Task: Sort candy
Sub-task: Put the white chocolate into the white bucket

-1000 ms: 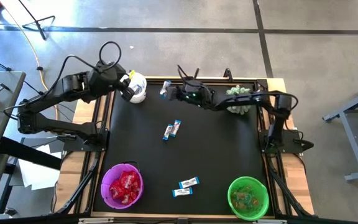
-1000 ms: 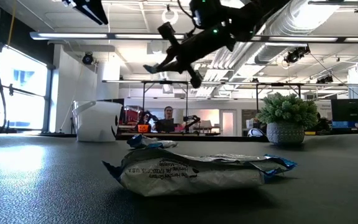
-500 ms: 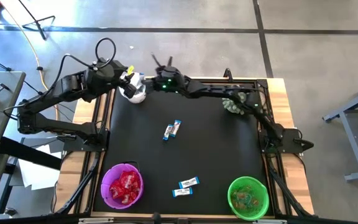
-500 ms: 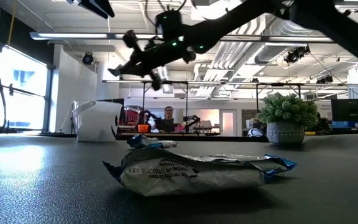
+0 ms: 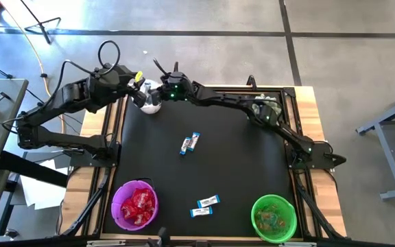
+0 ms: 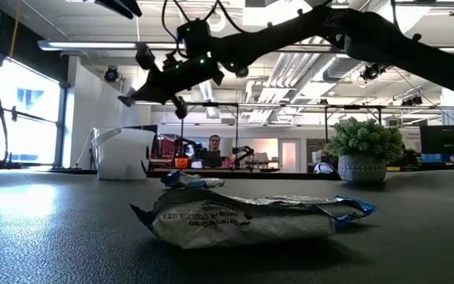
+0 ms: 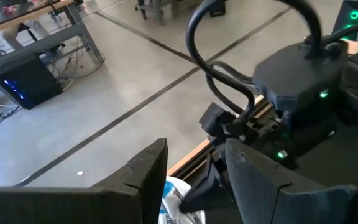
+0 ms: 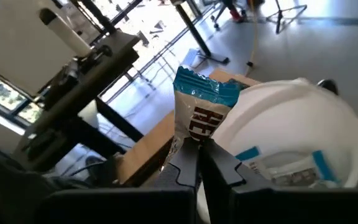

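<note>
Right gripper point(image 8: 191, 163): stretched across the table's far edge, above the white bowl; fingers clamped together on a blue-and-white wrapped mini bar point(image 8: 199, 111), held upright over the bowl's rim.
Left gripper point(image 7: 194, 180): at the far left corner, just beside the white bowl; fingers apart, nothing between them.
White round bowl point(image 5: 151, 101): far left corner of the black mat point(image 5: 238, 171); blue-and-white wrappers inside, seen from the right wrist.
Loose candy on mat: two blue-and-white bars point(image 5: 190, 143) near the middle; two more blue-and-white bars point(image 5: 205, 206) side by side near the front edge, between the two coloured bowls.
Purple plastic bowl point(image 5: 135, 205): front left, filled with shiny red packets.
Green plastic bowl point(image 5: 274, 217): front right, holding greenish and brownish sweets.
Spiky pale green plant in grey pot point(image 6: 362, 151): far right of the table, partly under the right arm.
Crumpled silver wrapper point(image 6: 247, 213): closest thing in the low view, lying flat.
</note>
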Tool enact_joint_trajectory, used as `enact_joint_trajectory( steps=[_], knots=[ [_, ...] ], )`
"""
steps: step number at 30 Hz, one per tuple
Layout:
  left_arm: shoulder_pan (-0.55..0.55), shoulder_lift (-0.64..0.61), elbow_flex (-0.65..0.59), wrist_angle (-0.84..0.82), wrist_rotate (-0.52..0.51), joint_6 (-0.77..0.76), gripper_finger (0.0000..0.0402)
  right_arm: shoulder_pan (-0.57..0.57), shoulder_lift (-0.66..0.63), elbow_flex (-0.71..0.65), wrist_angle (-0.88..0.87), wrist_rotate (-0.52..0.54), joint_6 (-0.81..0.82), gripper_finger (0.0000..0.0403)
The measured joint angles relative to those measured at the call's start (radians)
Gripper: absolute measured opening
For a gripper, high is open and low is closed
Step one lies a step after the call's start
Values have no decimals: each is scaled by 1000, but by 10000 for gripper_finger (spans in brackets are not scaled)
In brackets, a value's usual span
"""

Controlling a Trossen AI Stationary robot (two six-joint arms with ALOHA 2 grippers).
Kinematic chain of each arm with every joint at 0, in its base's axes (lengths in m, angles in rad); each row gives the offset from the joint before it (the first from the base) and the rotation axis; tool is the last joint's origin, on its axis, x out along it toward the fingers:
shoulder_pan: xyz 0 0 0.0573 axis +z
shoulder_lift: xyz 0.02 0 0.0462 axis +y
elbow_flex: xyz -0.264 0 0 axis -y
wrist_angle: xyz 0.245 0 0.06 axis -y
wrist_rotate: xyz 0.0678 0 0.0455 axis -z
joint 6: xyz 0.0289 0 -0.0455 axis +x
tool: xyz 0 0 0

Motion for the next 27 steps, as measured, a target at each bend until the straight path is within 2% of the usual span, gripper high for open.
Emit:
enact_joint_trajectory(
  steps=[4, 17, 23, 27],
  knots=[
    [0, -4, 0, 0, 0, 0, 152, -17, 7, -1, -1, 9, -97, 0],
    [0, -6, 0, 0, 1, 0, 152, -42, 7, -1, 36, -15, -579, 7],
    [0, -6, 0, 0, 10, -17, 152, -48, 7, -2, 48, -41, -564, 78],
    [0, -6, 0, 0, 27, -31, 152, -48, 7, -2, 54, -11, -566, 137]
  ],
)
